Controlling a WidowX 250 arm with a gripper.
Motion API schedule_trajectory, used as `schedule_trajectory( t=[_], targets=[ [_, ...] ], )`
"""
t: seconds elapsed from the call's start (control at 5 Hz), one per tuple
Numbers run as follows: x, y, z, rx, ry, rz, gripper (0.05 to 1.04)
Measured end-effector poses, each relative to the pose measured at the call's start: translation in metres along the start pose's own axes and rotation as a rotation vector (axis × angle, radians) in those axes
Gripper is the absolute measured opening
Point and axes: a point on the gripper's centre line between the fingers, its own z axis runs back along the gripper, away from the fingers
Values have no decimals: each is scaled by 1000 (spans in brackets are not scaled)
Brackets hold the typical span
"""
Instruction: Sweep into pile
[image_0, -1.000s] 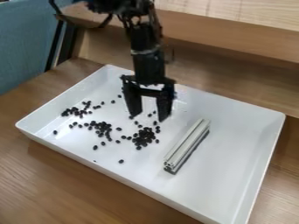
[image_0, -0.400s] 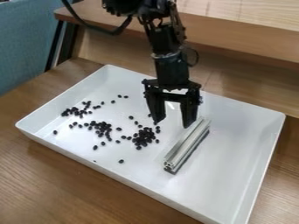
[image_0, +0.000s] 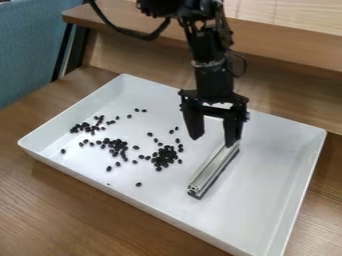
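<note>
Where tool pickup appears to be the step in hand, small, dark, oval beans (image_0: 119, 145) lie in loose clusters at left in the smooth white tray (image_0: 270, 170). Right of these, the gripper (image_0: 214, 141), spread and empty, is at the far end of the bar (image_0: 215, 169), straight, grooved, seemingly metal; next, it should align and close on this.

One table (image_0: 67, 210), which I had before me: brown wood, streaked grain, visible at left, along the near side and at lower right. Directly upon it, I counted one tray (image_0: 274, 170): white, rectangular, shallow, raised walls, rounded corners; it lay flat, set slantwise.
</note>
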Motion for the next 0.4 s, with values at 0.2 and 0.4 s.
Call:
schedule_trajectory(
  t=[0.2, 0.4],
  targets=[
    [1, -5, -14, 31, 33, -9, 998],
    [3, -8, -22, 76, 50, -18, 998]
  ],
)
